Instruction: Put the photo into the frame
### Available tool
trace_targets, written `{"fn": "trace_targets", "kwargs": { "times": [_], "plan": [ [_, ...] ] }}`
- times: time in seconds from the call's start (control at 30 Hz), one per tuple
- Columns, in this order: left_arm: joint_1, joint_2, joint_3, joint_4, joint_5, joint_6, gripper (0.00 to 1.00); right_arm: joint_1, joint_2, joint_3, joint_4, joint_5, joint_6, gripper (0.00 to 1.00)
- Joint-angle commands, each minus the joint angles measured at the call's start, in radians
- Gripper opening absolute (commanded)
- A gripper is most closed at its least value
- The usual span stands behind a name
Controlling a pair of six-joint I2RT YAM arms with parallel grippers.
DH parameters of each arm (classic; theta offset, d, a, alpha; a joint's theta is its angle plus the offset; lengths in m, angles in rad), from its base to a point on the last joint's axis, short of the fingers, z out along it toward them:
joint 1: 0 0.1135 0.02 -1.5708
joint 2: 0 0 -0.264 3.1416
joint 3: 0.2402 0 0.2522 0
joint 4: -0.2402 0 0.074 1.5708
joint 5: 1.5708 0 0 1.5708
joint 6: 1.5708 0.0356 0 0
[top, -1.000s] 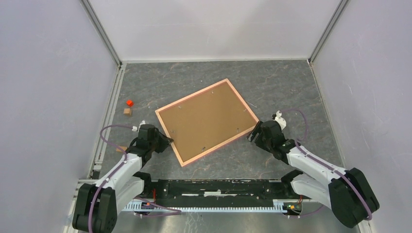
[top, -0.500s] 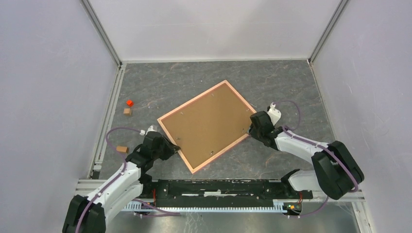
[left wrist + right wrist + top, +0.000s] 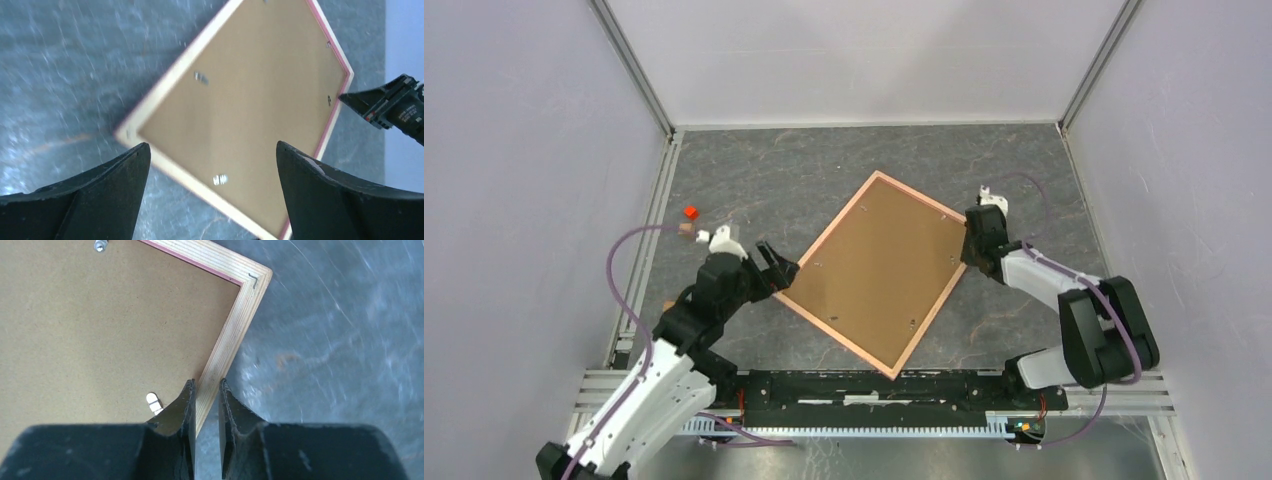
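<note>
We see the right gripper (image 3: 206, 384) with its jaws drawn close together, pinching one thin rail of the large salmon-pink rectangular wooden picture frame (image 3: 231, 340). One finger is on the inner side of the rail and the other on the outer side. The frame's corner lies a little ahead of these jaws.

The frame lies back-up and flat on the grey marbled table (image 3: 774, 170), turned like a diamond between the two grippers. Its opening is filled by the plain brown fibre backing board (image 3: 879, 260). A small silver metal tab (image 3: 154, 401) sits on the board just beside the inner right finger.

The left gripper (image 3: 211, 146) has its jaws spread wide and holds nothing. The frame's opposite corner lies just ahead of its fingertips, with that end of the frame showing between them. They hover above it without touching it. A small red block (image 3: 690, 212) sits well off to the outer side of the left jaws.
</note>
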Motion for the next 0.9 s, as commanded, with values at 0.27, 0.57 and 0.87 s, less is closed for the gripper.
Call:
{"fn": "trace_targets", "kwargs": {
  "times": [0.27, 0.57, 0.87],
  "plan": [
    [0.013, 0.724, 0.303, 0.092, -0.056, 0.244, 0.89, 0.0, 0.262, 0.424, -0.15, -0.238, -0.428, 0.45],
    [0.013, 0.971, 0.325, 0.268, -0.092, 0.206, 0.93, 0.0, 0.11, 0.287, -0.165, -0.35, -0.317, 0.9],
    [-0.042, 1.114, 0.359, 0.315, -0.11, 0.26, 0.43, -0.005, 0.049, 0.23, -0.163, -0.281, -0.36, 0.81]
  ]
}}
